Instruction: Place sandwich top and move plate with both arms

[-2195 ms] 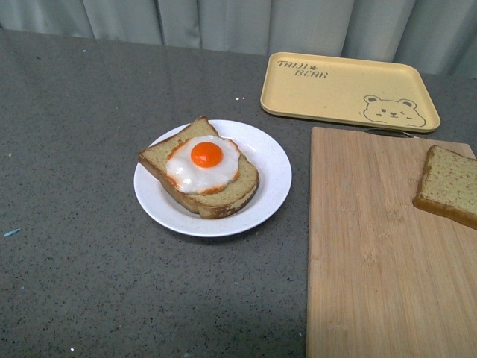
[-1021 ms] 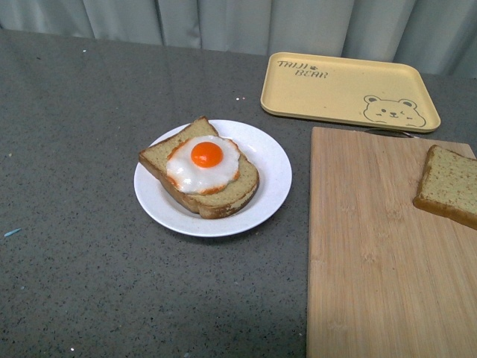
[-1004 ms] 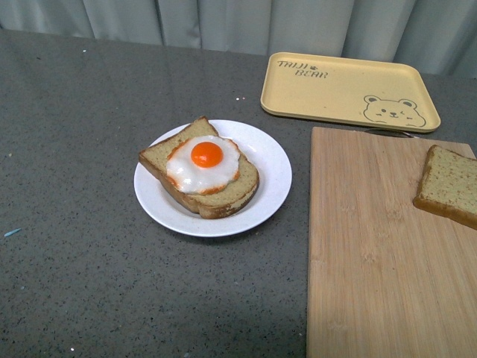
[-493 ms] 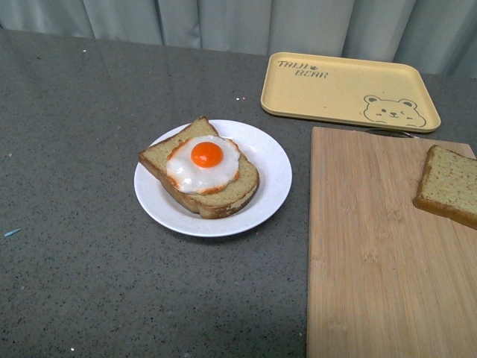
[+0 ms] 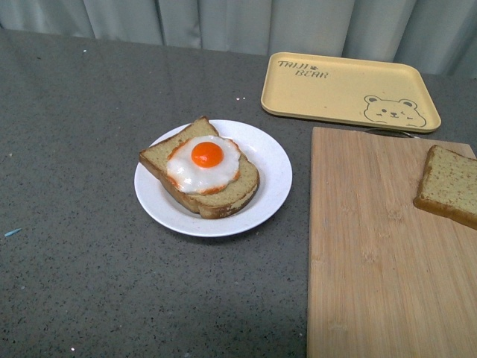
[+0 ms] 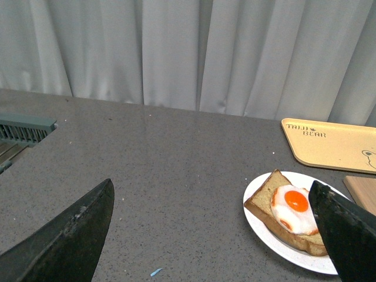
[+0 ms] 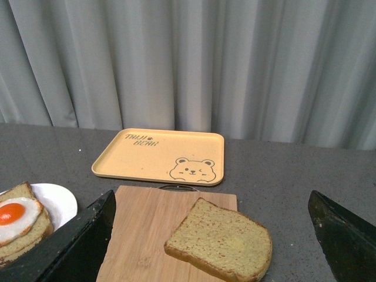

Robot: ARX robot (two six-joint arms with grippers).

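The sandwich top [image 5: 449, 185], a plain golden-brown slice, lies on the wooden cutting board [image 5: 373, 253] at the far right; in the right wrist view [image 7: 220, 242] it lies between and beyond the open fingers. The white plate [image 5: 268, 195] holds a slice of toast with a fried egg [image 5: 203, 164] in mid-table; it also shows in the left wrist view [image 6: 264, 235]. Neither gripper shows in the front view. My left gripper [image 6: 217, 247] is open and empty above the grey table, left of the plate. My right gripper [image 7: 214, 247] is open and empty, short of the plain slice.
A yellow rectangular tray with a bear drawing [image 5: 335, 88] stands behind the board, near grey curtains. A grey rack [image 6: 23, 130] sits at the table's far left in the left wrist view. A small blue scrap [image 5: 11, 233] lies on the grey table.
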